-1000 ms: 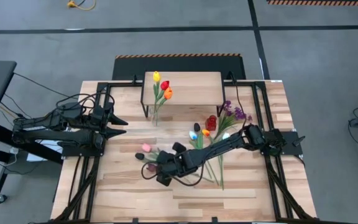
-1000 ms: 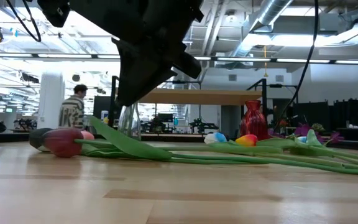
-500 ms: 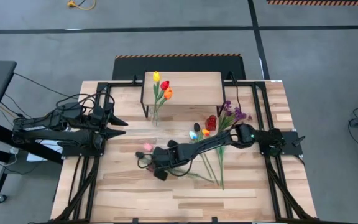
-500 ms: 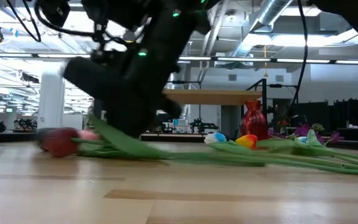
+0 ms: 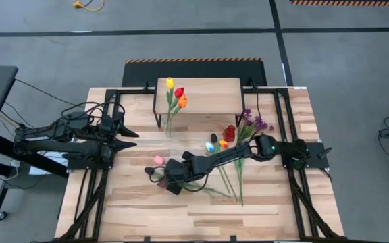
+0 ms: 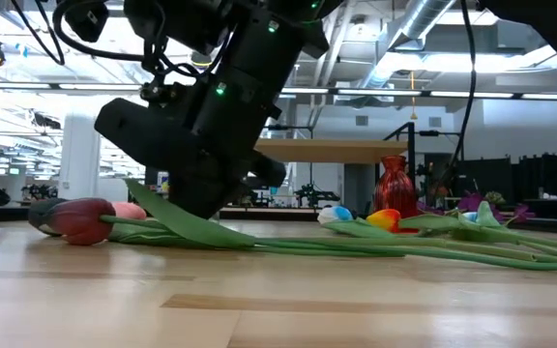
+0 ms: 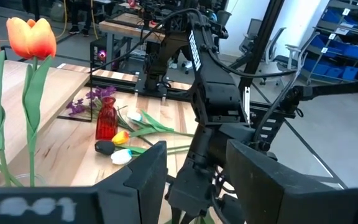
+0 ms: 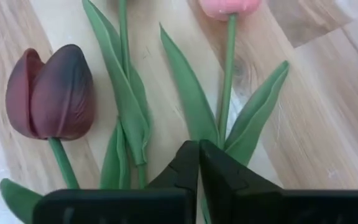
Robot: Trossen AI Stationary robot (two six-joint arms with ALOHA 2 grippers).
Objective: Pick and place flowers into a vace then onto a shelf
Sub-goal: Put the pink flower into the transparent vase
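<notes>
The right gripper [image 5: 171, 179] was seen low over the near part of the table [image 5: 140, 216], its fingers [image 8: 188, 165] pressed together with no gap between them, resting over the stems and leaves of two flowers lying flat; whether a stem was pinched between them could not be told. A dark red tulip [image 8: 51, 93] lay just beside the fingertips, and a pink tulip [image 5: 159, 160] lay next to it, its stem running toward the gripper. Farther along, toward the right side, a loose cluster of flowers [image 5: 221, 143] was spread on the wood, with a small red vase [image 6: 395, 186] standing among them and purple sprigs [image 5: 254, 123] beyond it. The left gripper [image 5: 128, 138] was held at the left side of the table, its fingers [image 7: 145, 171] parted and empty. At the far edge stood the shelf [image 5: 208, 94], and against its left front corner a clear vase [image 5: 169, 125] held yellow, red and orange tulips [image 5: 176, 93].
</notes>
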